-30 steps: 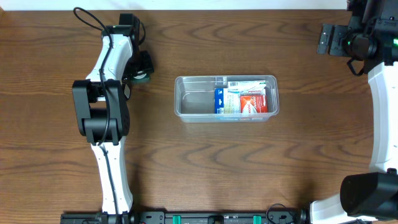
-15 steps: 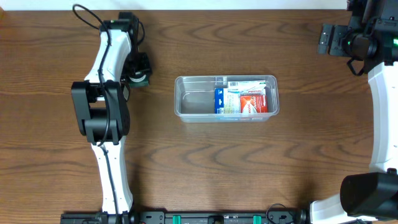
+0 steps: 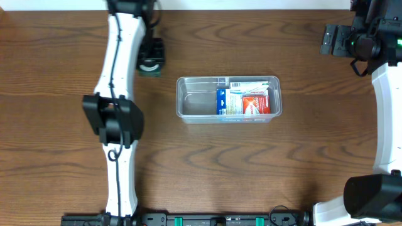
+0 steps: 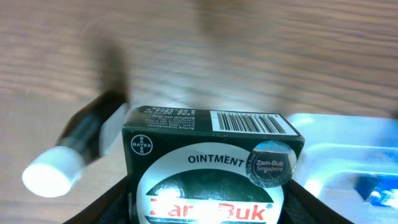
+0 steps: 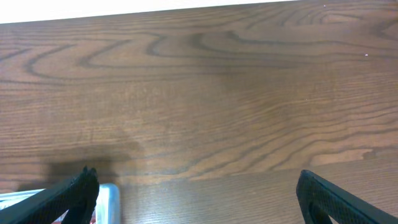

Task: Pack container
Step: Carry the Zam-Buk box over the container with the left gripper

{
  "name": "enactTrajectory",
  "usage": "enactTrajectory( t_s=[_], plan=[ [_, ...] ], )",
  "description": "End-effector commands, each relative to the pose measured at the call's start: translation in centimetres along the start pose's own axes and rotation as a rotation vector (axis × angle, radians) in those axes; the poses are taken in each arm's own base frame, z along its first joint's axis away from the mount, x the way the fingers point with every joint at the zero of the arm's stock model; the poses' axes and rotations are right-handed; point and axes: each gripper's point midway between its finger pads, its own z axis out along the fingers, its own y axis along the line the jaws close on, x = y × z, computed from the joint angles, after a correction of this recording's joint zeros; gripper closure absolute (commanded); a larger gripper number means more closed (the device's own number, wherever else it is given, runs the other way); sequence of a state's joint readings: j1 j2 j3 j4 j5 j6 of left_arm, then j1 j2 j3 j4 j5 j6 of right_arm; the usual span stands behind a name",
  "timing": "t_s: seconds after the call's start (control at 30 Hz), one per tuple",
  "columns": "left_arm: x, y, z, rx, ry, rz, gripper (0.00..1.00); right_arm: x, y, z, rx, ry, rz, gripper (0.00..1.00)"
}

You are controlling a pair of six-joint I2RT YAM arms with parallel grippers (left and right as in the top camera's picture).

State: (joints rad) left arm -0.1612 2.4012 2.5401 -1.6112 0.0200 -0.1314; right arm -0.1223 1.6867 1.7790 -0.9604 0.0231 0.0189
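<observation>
the left gripper (image 3: pixel 151 61) is clamped on the dark green ointment box (image 4: pixel 208 155), just far-left of the container (image 3: pixel 196 102) at mid-table, likely meant for its bare left half since cartons (image 3: pixel 254 103) fill the right, while the right gripper (image 5: pixel 199 190) hangs spread and empty at the far right, out of the way.

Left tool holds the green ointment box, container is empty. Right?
Not quite. The container isn't empty: the overhead view shows a blue box and a red box in its right half. The left tool does hold the ointment box, per the left wrist view.
</observation>
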Motion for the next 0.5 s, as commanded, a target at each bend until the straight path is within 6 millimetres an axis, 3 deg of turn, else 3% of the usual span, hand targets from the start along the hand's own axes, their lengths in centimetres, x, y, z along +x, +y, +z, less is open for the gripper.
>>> enactTrajectory(
  t_s=[0.0,0.47],
  plan=[
    [1.6,-3.1,-1.4,-0.004,0.010,0.123,0.44,-0.1,-0.3,0.0,0.009,-0.001,0.017,0.01],
    [6.6,-14.6,-2.1,0.001,0.000,0.443,0.48,-0.1,-0.3,0.0,0.009,-0.001,0.017,0.01]
  ],
)
